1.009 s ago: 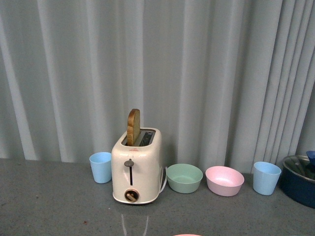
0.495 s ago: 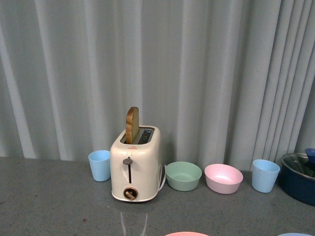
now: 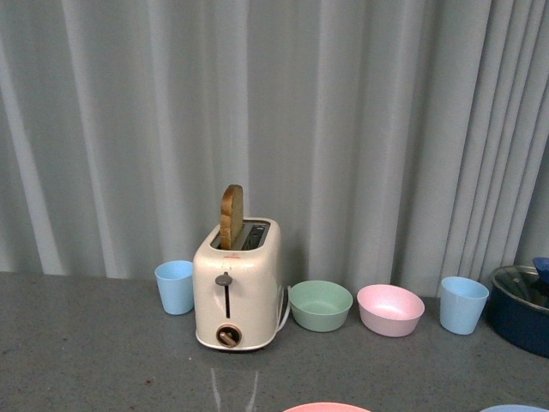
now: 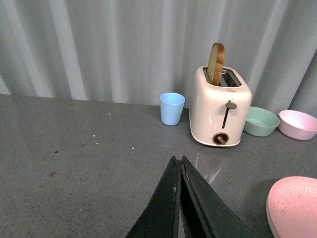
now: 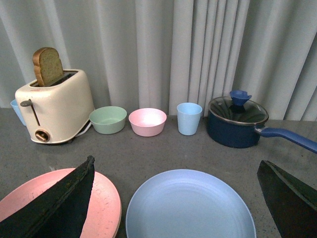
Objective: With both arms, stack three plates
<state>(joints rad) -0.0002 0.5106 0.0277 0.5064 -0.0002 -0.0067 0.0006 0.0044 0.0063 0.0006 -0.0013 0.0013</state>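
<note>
A pink plate [image 5: 105,196] and a light blue plate [image 5: 190,208] lie side by side on the grey table, the pink one to the left. Only their far rims show in the front view, the pink plate [image 3: 326,407] and the blue plate [image 3: 515,408]. A thin pale edge shows under the pink plate's rim; I cannot tell what it is. My right gripper [image 5: 176,160] hangs open above the blue plate's far edge, its fingers spread wider than the plate. My left gripper [image 4: 178,158] is shut on nothing, over bare table left of the pink plate [image 4: 294,206].
Along the curtain stand a cream toaster [image 3: 238,287] with a bread slice, two blue cups [image 3: 175,287] [image 3: 463,304], a green bowl [image 3: 321,305], a pink bowl [image 3: 390,309] and a dark blue lidded pot [image 5: 237,121] with its handle [image 5: 287,137] pointing right.
The front view has shifted slightly, so the objects sit a little higher in the picture. The pink plate's rim shows more at the bottom edge and the blue plate's rim has come into view.
</note>
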